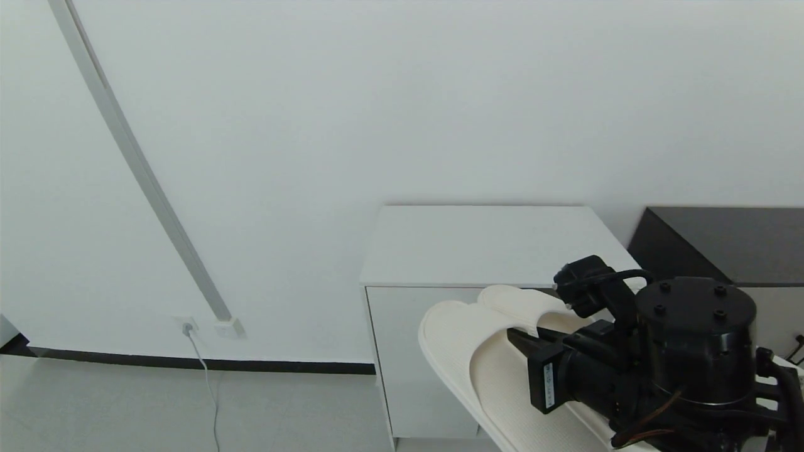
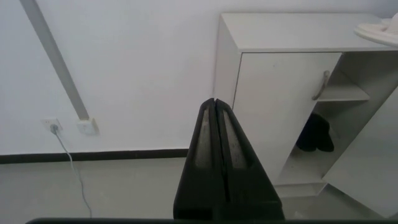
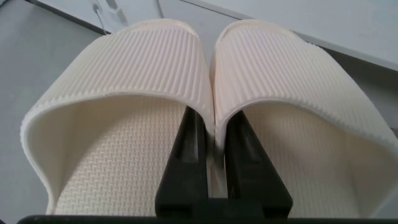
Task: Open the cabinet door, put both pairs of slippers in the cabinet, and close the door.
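A pair of cream slippers (image 1: 453, 333) is being held up in the air by the right pincer (image 3: 214, 146). One finger is being kept inside each slipper, and the two inner sides are being pinched together between them. The slippers are being held in front of the white cabinet (image 1: 477, 245), by its top front edge, toward the right side. Their toes are being pointed away from the arm.

The left pincer (image 2: 215, 124) is being held in the air, apart from the cabinet's left side. Its fingers are being pressed together with nothing between them.

The cabinet's left door (image 2: 280, 112) is being kept shut, and a thin handle (image 2: 320, 84) is being shown on it. The right side is being left open, with the door (image 2: 373, 162) swung out. Inside, a shelf (image 2: 341, 93) is being seen up high, and a dark thing (image 2: 315, 135) is being kept on the cabinet floor below it; what it is cannot be told.

A black piece of furniture (image 1: 722, 242) is standing just right of the cabinet. On the wall, a grey strip (image 1: 138, 163) is running down to a socket (image 1: 187, 326), and a cable (image 1: 210, 383) is hanging from it to the floor.
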